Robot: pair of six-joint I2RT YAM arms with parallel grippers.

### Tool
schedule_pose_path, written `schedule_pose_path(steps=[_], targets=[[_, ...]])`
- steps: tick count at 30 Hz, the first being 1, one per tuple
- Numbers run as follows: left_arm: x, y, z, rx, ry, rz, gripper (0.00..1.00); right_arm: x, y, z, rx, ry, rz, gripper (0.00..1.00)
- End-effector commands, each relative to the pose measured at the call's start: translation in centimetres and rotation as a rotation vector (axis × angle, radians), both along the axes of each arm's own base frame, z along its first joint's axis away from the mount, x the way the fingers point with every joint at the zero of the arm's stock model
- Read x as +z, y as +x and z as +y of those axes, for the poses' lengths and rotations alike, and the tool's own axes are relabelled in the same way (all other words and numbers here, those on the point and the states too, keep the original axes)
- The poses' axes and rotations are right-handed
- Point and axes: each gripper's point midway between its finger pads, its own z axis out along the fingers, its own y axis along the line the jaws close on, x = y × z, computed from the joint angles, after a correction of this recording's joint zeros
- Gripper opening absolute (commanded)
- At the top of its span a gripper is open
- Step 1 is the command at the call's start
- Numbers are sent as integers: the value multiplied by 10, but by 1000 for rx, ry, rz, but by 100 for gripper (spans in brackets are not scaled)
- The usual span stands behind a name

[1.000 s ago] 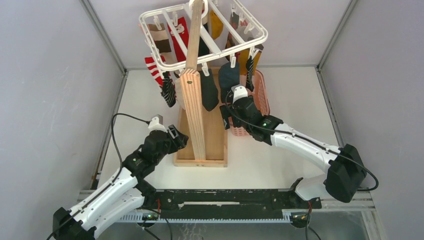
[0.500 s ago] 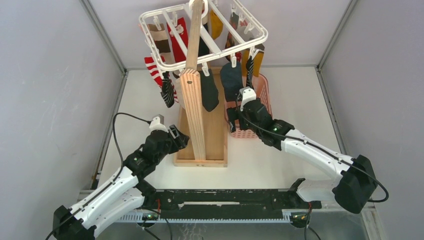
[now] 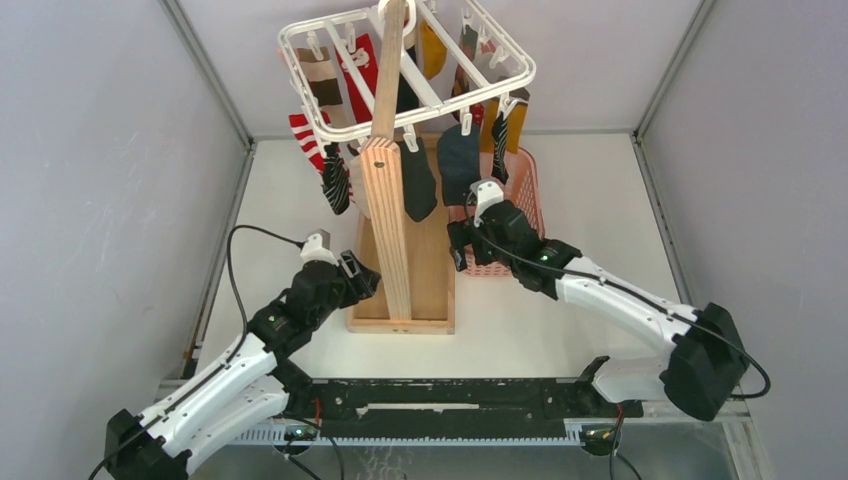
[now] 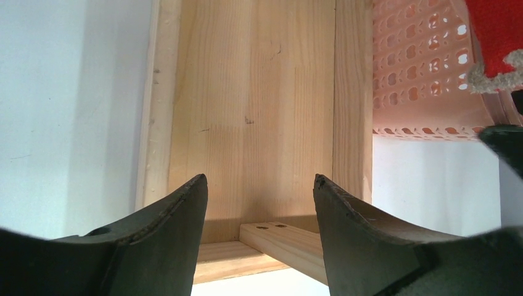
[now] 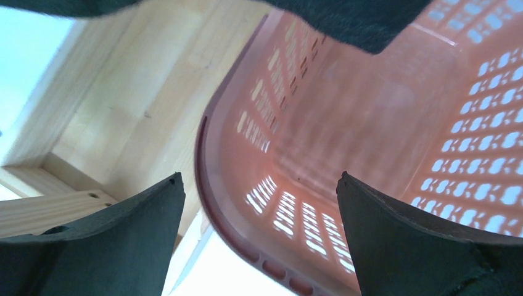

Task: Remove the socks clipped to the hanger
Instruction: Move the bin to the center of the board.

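White plastic hanger (image 3: 450, 98) sits atop the wooden stand (image 3: 385, 200), high at the back centre, with socks (image 3: 458, 160) of mixed colours dangling from its clips. The right gripper (image 3: 458, 245), jaws apart and empty, hovers just below a dark sock, over the near rim of the pink basket (image 3: 528, 190). The left gripper (image 3: 365, 280), jaws likewise apart, faces the stand's base.

Left gripper (image 4: 259, 182) has its two dark fingers spread wide, nothing between them, pointing straight at the pale wooden stand (image 4: 259, 92). Pink basket (image 4: 419, 92) with all the little holes sits just right of it. A red sock (image 4: 499, 24) with fuzzy grey trim pokes into the top right corner. White table (image 4: 68, 92) on the left.
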Motion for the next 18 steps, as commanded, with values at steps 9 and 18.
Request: schedule_pose_path(steps=[9,18], targets=[[25,10,-9,-5,-23,-64,68,-26,29,-14,-151,-177,21,41],[20,12,-12,-16,-14,-53,68,-18,20,-67,-318,-183,43,9]])
